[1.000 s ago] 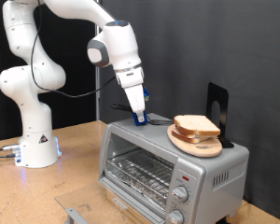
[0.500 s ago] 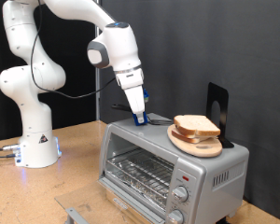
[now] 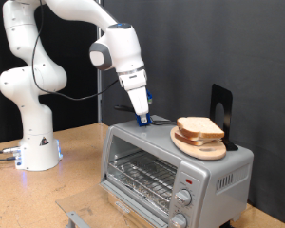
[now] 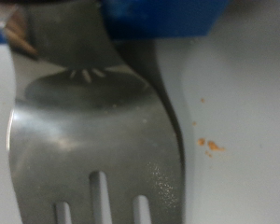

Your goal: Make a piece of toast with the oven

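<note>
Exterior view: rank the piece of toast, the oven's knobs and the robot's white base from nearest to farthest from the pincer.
The pincer is at the oven top's rear.
1. Piece of toast: on the wooden plate atop the oven, to the view's right.
2. Oven's knobs: front panel, lower right.
3. White base: on the table, far left.

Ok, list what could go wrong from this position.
The gripper sits low on the oven top, over a slotted metal spatula; a poor grasp could let it slide off. The piece of toast lies loose on a wooden plate nearby, so a sweep could knock it down.
</note>
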